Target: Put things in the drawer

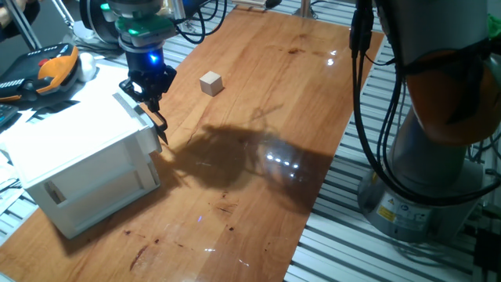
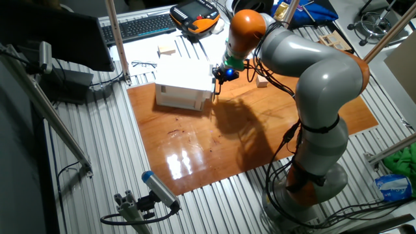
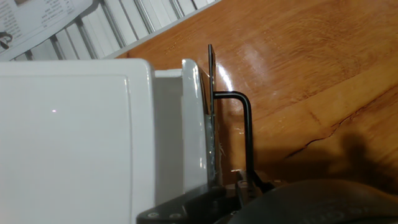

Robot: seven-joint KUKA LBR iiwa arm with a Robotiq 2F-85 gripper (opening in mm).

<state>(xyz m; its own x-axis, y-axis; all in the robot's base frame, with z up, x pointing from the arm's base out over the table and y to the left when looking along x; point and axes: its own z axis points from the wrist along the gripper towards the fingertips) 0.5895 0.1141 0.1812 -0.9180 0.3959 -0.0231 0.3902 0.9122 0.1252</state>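
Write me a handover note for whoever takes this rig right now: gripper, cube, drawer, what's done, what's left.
Gripper: at the drawer's front, a finger hooked behind the black handle; whether it is clamped can't be told.
Drawer: pulled out only a narrow gap from the cabinet.
Cube: on the table, apart from the cabinet, untouched.
Done: handle engaged, drawer just cracked open.
Left: finish opening the drawer, pick up the cube, place it inside.

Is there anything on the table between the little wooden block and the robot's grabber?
No. In one fixed view, only bare wooden table lies between the cube and the tool, which is at the drawer's black handle.
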